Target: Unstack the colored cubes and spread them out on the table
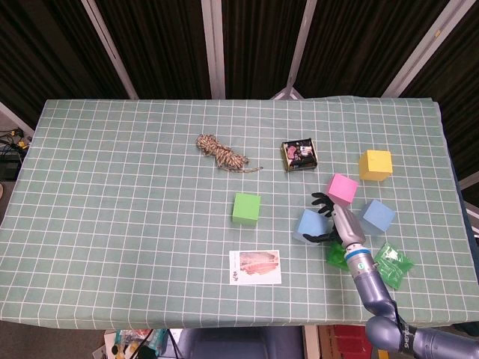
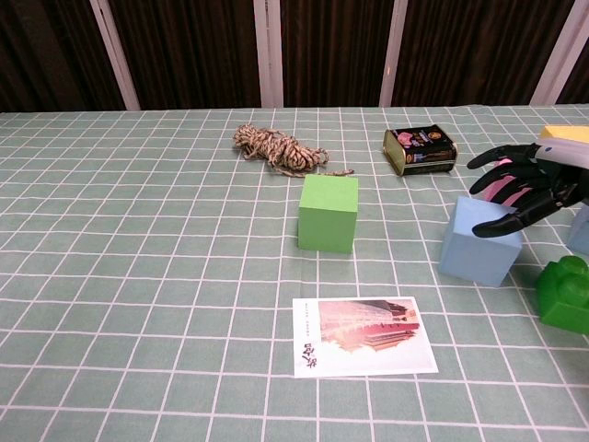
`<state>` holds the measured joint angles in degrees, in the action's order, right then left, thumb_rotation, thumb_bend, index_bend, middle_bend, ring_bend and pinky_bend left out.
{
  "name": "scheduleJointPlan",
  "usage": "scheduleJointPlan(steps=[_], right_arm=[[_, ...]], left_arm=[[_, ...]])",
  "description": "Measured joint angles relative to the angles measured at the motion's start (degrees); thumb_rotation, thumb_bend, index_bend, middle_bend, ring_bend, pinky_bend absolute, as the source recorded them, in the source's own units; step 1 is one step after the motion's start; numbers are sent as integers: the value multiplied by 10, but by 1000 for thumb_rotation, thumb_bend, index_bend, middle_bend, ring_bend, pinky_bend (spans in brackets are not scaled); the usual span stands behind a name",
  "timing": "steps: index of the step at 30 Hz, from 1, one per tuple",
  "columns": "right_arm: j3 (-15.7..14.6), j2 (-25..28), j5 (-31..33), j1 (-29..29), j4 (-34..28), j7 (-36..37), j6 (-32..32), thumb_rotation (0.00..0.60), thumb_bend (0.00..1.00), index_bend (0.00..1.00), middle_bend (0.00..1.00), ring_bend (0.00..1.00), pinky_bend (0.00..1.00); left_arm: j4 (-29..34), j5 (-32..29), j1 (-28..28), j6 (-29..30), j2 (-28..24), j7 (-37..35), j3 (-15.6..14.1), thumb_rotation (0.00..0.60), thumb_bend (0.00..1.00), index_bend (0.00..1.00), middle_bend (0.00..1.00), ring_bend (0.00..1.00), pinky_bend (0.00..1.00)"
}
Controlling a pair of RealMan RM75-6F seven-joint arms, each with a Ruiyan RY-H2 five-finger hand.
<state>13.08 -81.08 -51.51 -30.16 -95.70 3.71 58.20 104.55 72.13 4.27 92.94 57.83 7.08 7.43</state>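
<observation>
Right of centre on the surface (image 1: 135, 194): light blue cube (image 2: 479, 241) set down flat, right hand (image 2: 526, 187) draped over its far-right top corner, fingers (image 2: 497, 224) spread yet touching. Brought down for release. Left hand unseen.

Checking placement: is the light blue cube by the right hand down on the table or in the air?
Down. The light blue cube sits flat on the table in the chest view, with the right hand resting on its top.
</observation>
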Motion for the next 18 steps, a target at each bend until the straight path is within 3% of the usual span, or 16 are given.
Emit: scheduleJointPlan(steps=[5,9,18], right_arm=[[-7,8,-1,-2,2,-18,-11,600,128,192,218,165,184],[-8,16,-1,-2,-9,-29,-10,600,127,183,201,155,176],[26,65,-48,21,-86,-10,62,600,128,182,199,155,176]], left_arm=[[0,3,2,2,-1,-3,-1,600,169,245,114,0,0],[1,4,2,2,-1,-1,-2,600,169,245,114,0,0],[0,6,2,4,2,1,-3,600,169,245,115,0,0]])
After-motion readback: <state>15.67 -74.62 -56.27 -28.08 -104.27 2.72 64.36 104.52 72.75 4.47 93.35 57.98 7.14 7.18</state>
